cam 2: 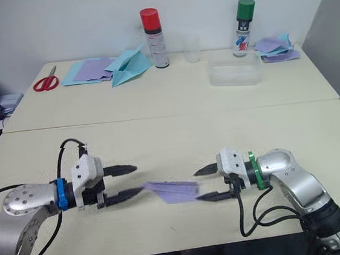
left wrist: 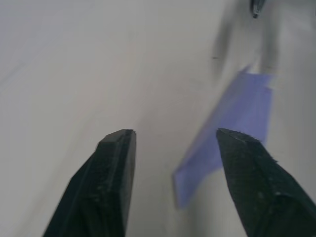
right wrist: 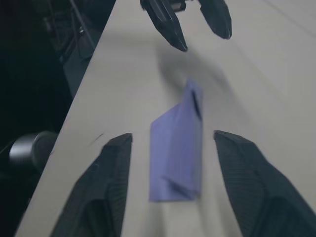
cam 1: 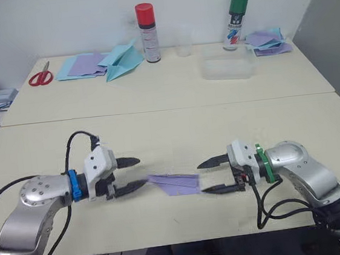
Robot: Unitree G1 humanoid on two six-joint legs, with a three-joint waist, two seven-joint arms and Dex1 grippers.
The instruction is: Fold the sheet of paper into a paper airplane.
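The sheet of paper (cam 1: 177, 183), pale lavender, lies near the table's front edge, folded into a narrow pointed wedge like a paper airplane. Its point faces my left gripper and its blunt end faces my right gripper. My left gripper (cam 1: 139, 172) is open, and its lower fingertip is right at the wedge's point. My right gripper (cam 1: 201, 178) is also open, with the blunt end just in front of its fingers. In the right wrist view the wedge (right wrist: 177, 148) lies between my own fingers (right wrist: 116, 168), with the left gripper (right wrist: 192, 24) beyond it. Neither gripper holds the paper.
On the far table stand red scissors (cam 1: 40, 76), flat light blue and lavender sheets (cam 1: 84, 64), a light blue paper plane (cam 1: 123, 59), a red-capped can (cam 1: 147, 32), a green-capped can (cam 1: 236, 20), a clear plastic box (cam 1: 227, 66) and crumpled scraps (cam 1: 267, 41). A seam (cam 1: 168, 109) joins the two tables.
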